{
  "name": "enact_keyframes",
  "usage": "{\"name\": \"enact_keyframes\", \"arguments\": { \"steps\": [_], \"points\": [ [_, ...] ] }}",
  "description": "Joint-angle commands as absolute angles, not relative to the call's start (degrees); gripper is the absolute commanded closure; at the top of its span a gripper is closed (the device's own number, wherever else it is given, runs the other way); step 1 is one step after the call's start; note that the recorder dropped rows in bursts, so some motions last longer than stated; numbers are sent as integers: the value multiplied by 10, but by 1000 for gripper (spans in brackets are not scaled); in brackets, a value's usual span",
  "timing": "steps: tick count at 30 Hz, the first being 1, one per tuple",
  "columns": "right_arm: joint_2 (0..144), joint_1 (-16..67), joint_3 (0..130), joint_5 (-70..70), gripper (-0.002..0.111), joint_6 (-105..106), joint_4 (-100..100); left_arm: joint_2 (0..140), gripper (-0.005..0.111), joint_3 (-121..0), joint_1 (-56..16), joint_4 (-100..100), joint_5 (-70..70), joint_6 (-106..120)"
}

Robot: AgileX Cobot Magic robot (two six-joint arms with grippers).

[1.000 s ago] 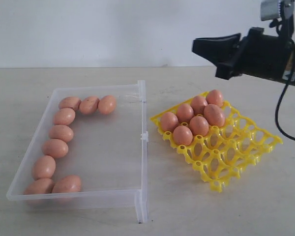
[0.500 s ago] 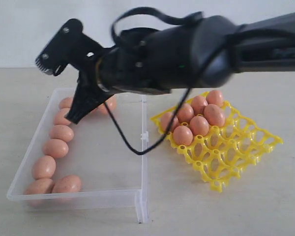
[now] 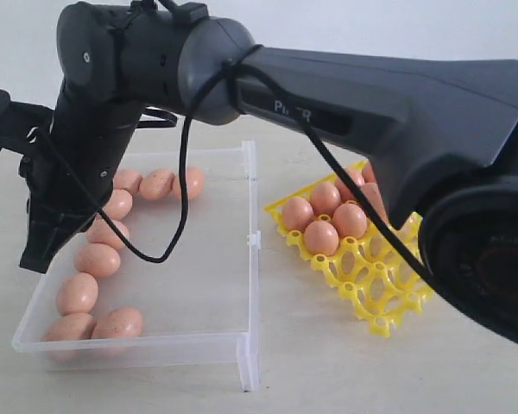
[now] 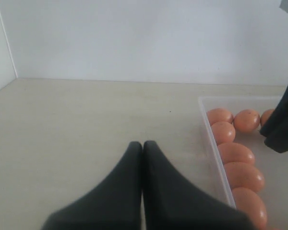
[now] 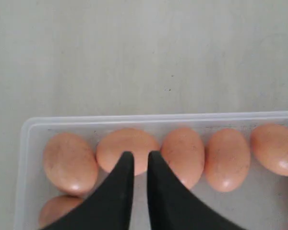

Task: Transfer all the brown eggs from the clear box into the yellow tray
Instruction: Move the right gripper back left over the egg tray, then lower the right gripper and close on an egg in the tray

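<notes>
One brown egg [image 5: 127,143] lies just beyond the narrowly parted right pincer [image 5: 140,156], long axis set across the finger gap.

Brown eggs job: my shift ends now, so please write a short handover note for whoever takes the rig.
Left gripper: shut, empty, beside the clear box.
Right gripper: jaws slightly apart, empty, over brown eggs in the box.
Done: at least four eggs sit in the yellow tray; the arm hides part of it.
To do: about nine eggs remain in the box.
</notes>
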State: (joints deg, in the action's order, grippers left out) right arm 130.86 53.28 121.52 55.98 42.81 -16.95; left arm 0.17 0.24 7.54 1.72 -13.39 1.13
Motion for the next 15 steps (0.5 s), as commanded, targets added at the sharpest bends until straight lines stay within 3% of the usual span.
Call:
{"name": "enact_keyframes", "arguments": {
  "steps": [1, 4, 15],
  "points": [
    [1329, 531, 1219, 530, 68, 436, -135, 0, 111, 0, 74, 20, -133, 12],
    [1347, 531, 1219, 499, 59, 423, -122, 0, 111, 0, 74, 20, -133, 12],
    [1386, 522, 1219, 416, 60, 408, -103, 0, 111, 0, 74, 20, -133, 12]
  ]
}}
